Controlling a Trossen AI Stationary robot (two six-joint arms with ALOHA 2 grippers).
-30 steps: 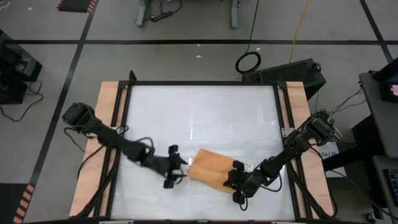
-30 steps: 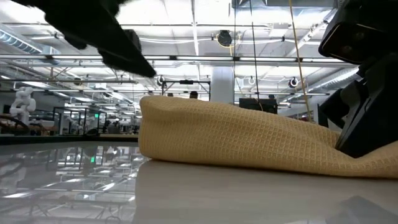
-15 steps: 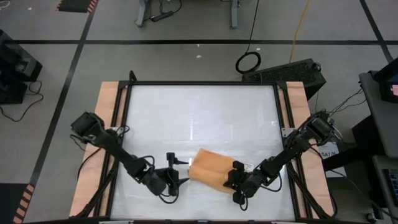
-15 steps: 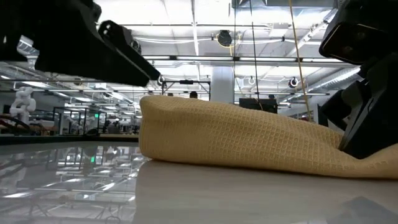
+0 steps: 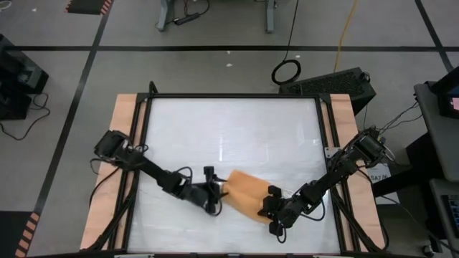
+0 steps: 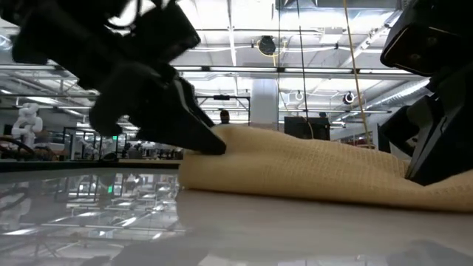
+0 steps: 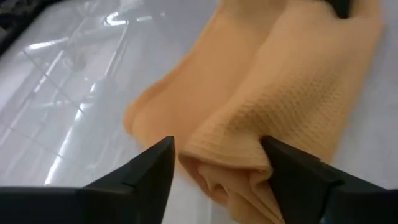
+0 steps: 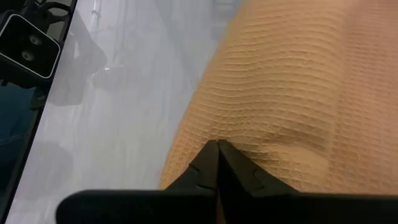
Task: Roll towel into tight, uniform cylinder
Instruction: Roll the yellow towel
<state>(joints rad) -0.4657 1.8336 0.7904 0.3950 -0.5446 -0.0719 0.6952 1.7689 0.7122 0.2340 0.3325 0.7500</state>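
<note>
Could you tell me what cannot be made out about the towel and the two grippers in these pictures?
- Towel: its white tag shows in no view.
- Towel's right end, low view: cut off by the picture's edge.
- Right fingers: shut; whether cloth is pinched between them, unclear.
- Left gripper: fingers open around the towel's end; contact unclear.

The orange-tan waffle-weave cloth towel (image 7: 273, 93) runs off the left wrist view's edge. In the low view, the dark left gripper (image 6: 194, 129) overlaps the top of its left end, and the dark right gripper (image 6: 436, 111) covers part of it farther right.
</note>
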